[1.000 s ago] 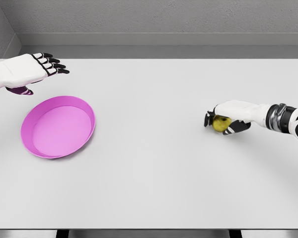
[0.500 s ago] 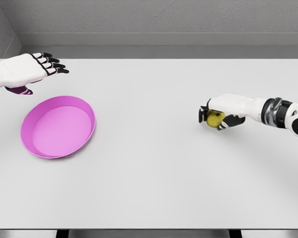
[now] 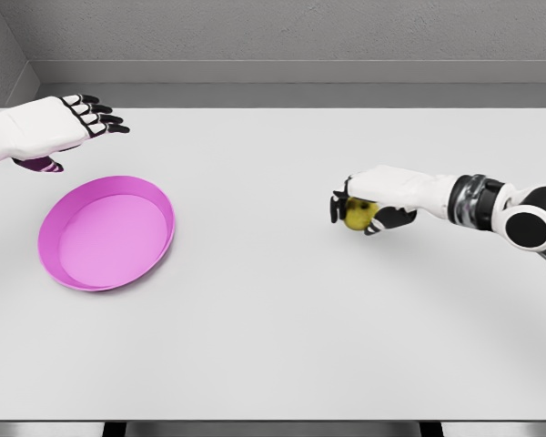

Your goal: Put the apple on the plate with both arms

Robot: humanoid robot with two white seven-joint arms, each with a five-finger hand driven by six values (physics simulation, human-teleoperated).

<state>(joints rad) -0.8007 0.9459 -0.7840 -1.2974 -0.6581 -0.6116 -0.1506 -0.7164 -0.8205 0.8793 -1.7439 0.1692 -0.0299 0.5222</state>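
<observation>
Since the earlier frames, the right hand (image 3: pixel 362 208) had travelled leftward across the flat white table (image 3: pixel 282 328), carrying the small yellow-green apple (image 3: pixel 358 215) from the right side toward the centre. Its white, black-tipped fingers (image 3: pixel 336 208) were curled around the apple from above, with the fruit showing beneath the palm. Whether the apple was lifted clear of the surface or touching it could not be determined. The right forearm extended out to the right edge. The round, shallow magenta plate (image 3: pixel 65 273) lay at the left side of the table, well apart from the apple, with nothing in it. The left hand (image 3: pixel 50 130) had stayed beyond the far-left rim of the plate, fingers extended and loosely spread toward the right, grasping nothing. A grey wall (image 3: pixel 282 36) stood behind the far edge.
</observation>
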